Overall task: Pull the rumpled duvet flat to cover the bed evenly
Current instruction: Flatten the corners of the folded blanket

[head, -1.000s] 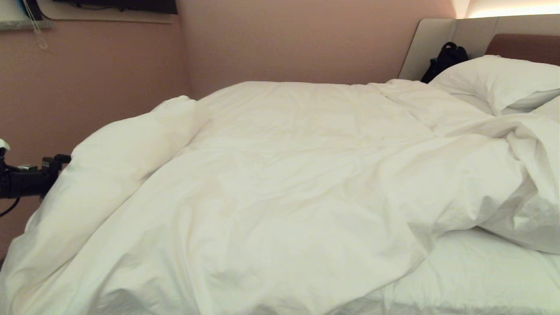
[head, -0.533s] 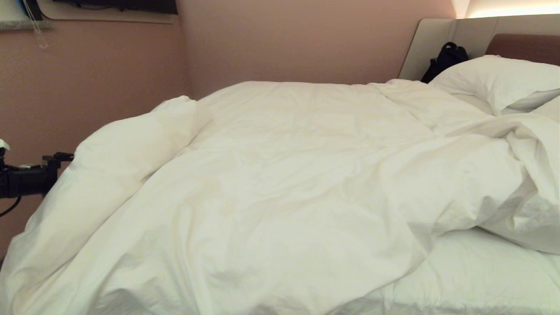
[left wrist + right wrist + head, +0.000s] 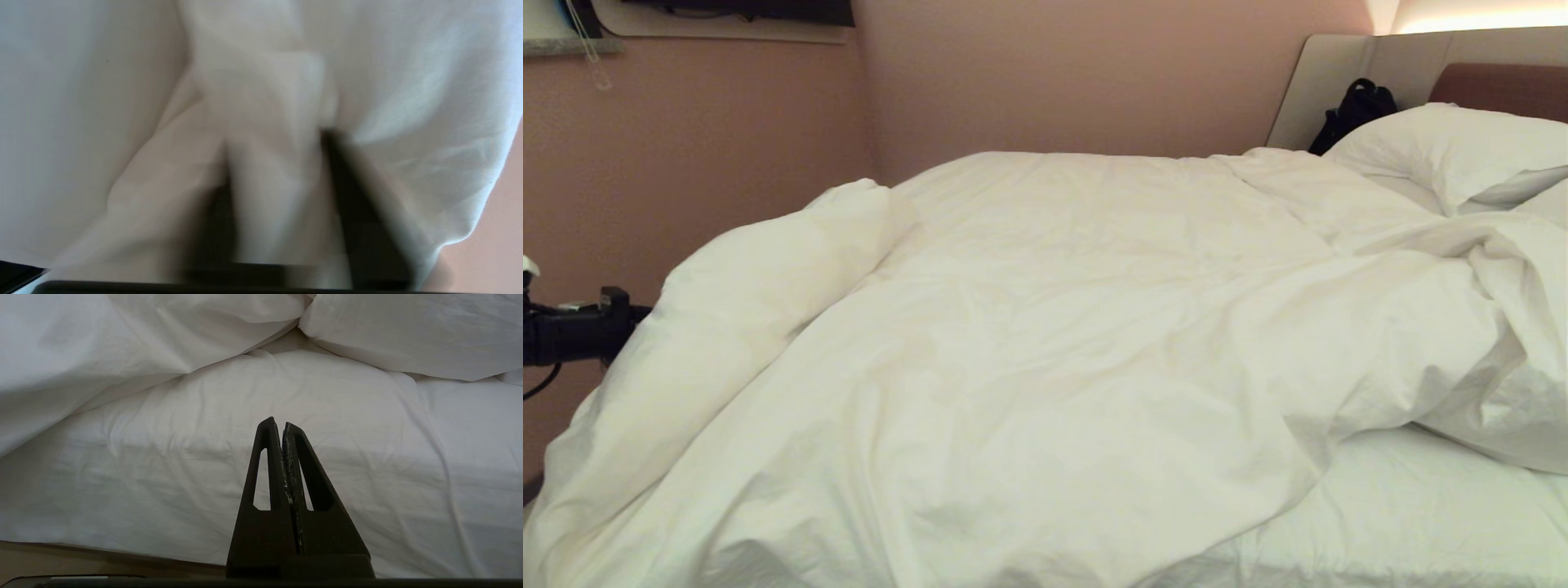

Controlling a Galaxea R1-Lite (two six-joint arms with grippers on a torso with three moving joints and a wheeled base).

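Note:
The puffy white duvet (image 3: pixel 1045 327) lies rumpled over the bed (image 3: pixel 1421 506), bunched into a thick roll along the left side and heaped at the right. At the far left, my left gripper (image 3: pixel 625 314) presses into that roll, its fingertips hidden in the fabric. In the left wrist view the left gripper (image 3: pixel 274 139) is shut on a bunched fold of the duvet (image 3: pixel 265 102) between its two dark fingers. My right gripper (image 3: pixel 282 424) is shut and empty, hanging over the white sheet (image 3: pixel 327 396) near the mattress edge, outside the head view.
Plump white pillows (image 3: pixel 1454 147) lie at the back right against the padded headboard (image 3: pixel 1339 73), with a black bag (image 3: pixel 1352 110) beside them. A pink wall (image 3: pixel 686 163) runs close along the bed's left side. Bare sheet shows at the front right.
The left gripper's fingers have closed from wide open onto a fold of the duvet's left roll. The arm has barely moved. The duvet's overall lie is unchanged.

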